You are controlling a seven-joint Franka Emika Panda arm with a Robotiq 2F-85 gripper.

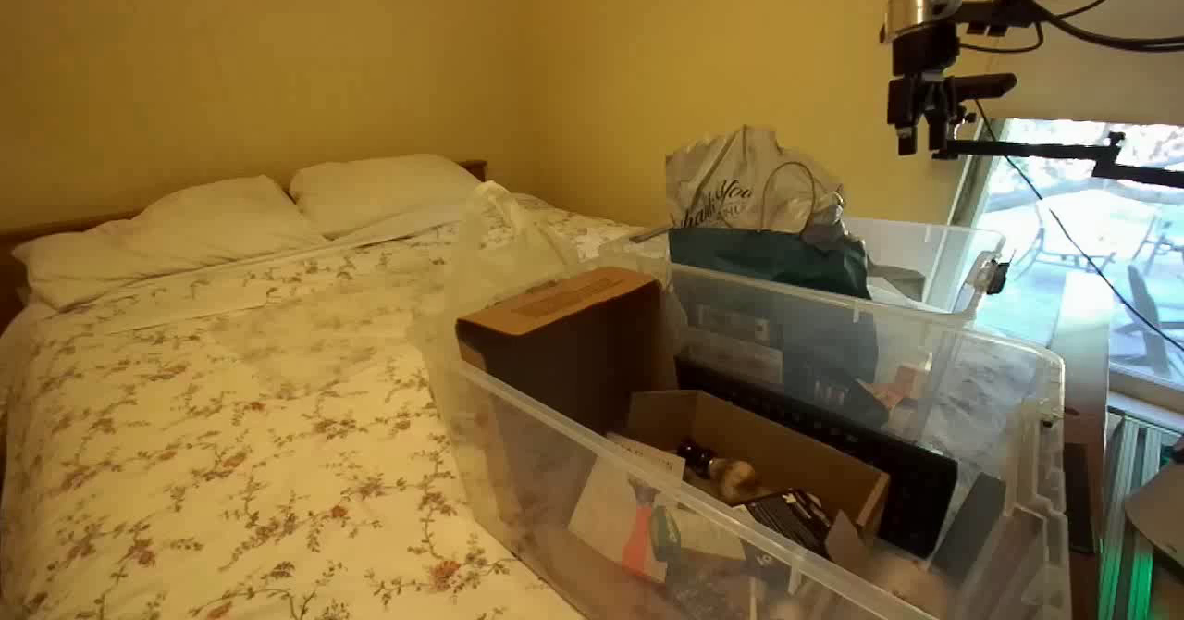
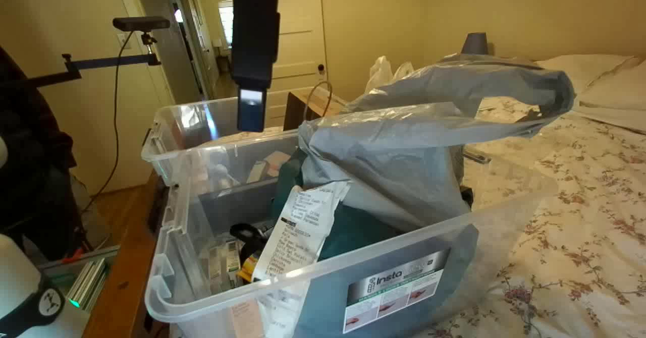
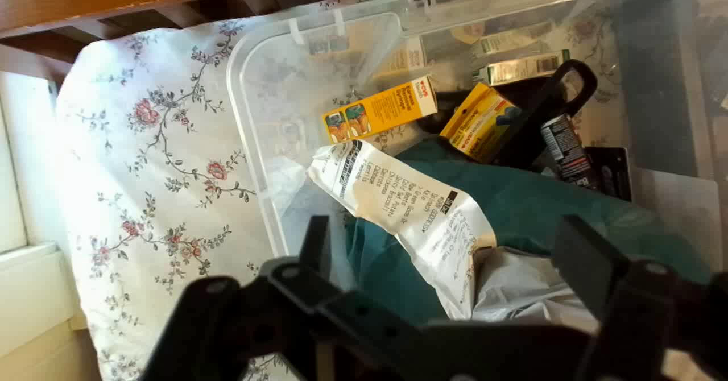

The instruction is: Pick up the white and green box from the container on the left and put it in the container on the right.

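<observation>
The white and green box (image 3: 526, 68) lies low in a clear plastic container (image 3: 245, 136), near its wall, in the wrist view. A white box (image 2: 229, 262) shows through that container's wall (image 2: 383, 250) in an exterior view; it appears to be the same one. A second clear container (image 1: 555, 416) stands alongside, also in an exterior view (image 2: 171, 126). My gripper (image 3: 445, 239) is open and empty, above the first container, over a receipt and bags. In both exterior views the gripper (image 1: 921, 137) hangs above the containers, touching nothing; it also shows side-on (image 2: 251, 111).
A green bag (image 2: 358, 227), a grey plastic bag (image 2: 393, 126) and a long receipt (image 2: 298, 227) rise from the box's container. Yellow boxes (image 3: 381, 111) and a black handled item (image 3: 546, 108) lie near the box. A brown box (image 1: 564, 324) stands in the second container.
</observation>
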